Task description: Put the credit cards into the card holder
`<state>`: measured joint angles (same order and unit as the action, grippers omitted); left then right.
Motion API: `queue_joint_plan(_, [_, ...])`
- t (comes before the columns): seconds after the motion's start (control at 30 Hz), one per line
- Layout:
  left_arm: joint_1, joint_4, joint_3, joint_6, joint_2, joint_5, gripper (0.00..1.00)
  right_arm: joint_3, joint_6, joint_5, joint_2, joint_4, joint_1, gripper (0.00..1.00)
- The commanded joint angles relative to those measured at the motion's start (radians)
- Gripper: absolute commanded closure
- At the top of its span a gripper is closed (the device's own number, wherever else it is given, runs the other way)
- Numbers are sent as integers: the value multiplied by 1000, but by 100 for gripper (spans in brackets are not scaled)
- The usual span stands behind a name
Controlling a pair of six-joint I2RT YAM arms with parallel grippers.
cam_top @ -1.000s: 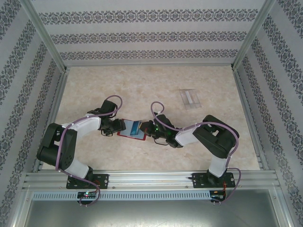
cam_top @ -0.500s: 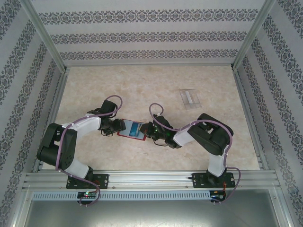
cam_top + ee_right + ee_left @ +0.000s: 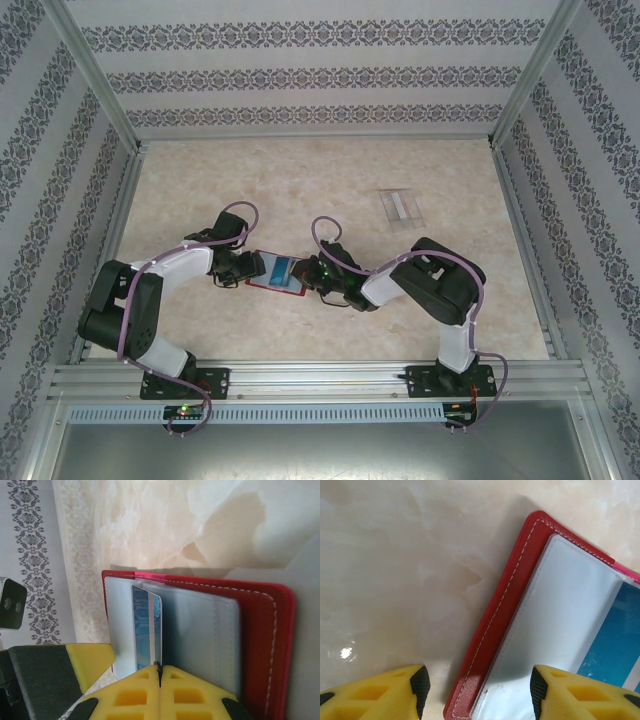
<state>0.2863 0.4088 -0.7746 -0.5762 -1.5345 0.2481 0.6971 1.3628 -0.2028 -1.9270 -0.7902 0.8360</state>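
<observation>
Right wrist view, right gripper [image 3: 160,670] closed on card [image 3: 147,625] edge, card partly in wallet [image 3: 260,630] pocket, left gripper [image 3: 476,685] open astride wallet edge, second card [image 3: 402,208] well apart.

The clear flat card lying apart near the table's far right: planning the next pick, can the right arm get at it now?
Probably not yet: the right claw is shut on a bluish striped card at the red folding wallet. Nothing stands between it and the clear card.
</observation>
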Motion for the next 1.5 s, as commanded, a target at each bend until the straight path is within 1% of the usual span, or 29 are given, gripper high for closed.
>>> queue_joint_plan(0.0, [4, -7, 9, 12, -39, 2, 41, 18, 13, 12, -31, 14, 14, 100])
queue_joint_plan(0.47, [3, -23, 7, 13, -55, 24, 43, 79, 1, -6, -78, 9, 36, 100])
queue_joint_plan(0.8, [2, -56, 15, 6, -59, 93, 45, 154, 15, -5, -122, 19, 54, 100])
queue_joint_plan(1.03, [4, -84, 19, -2, -58, 145, 49, 202, 4, 2, -135, 42, 65, 100])
queue_joint_plan(1.17, [4, -90, 21, -4, -57, 157, 49, 229, 0, 0, -143, 94, 69, 100])
queue_joint_plan(1.3, [3, -93, 21, -7, -52, 163, 48, 240, -23, 9, -135, 136, 70, 98])
queue_joint_plan(1.47, [1, -121, 25, -19, -55, 201, 48, 273, -47, 4, -141, 179, 75, 98])
